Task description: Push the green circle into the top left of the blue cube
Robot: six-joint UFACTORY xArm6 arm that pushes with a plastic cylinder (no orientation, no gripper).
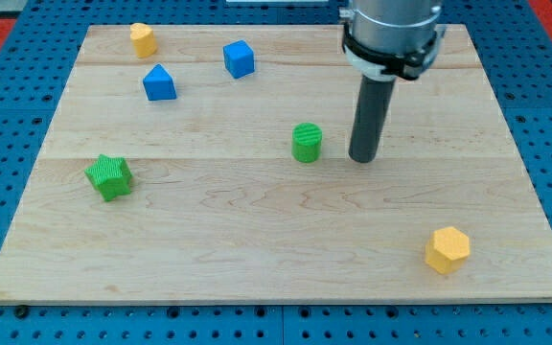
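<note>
The blue cube [240, 58] sits at about eleven o'clock from the green circle [307, 142], well apart. The circle, mid-board, looks light, rigid and easy to slide, though probably prone to veering if struck off-centre. My tip [362, 158], a bare rod with no fingers, stands just beside it at three o'clock; contact belongs nearer five o'clock.

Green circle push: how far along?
Done: nothing visible; the green circle sits mid-board, well apart from the blue cube near the view's top. In hand: my tip stands just to the circle's right, with a small gap, not touching. Left: the whole push, up and to the view's left until the circle meets the cube's top-left side, which likely needs an approach around the cube.
</note>
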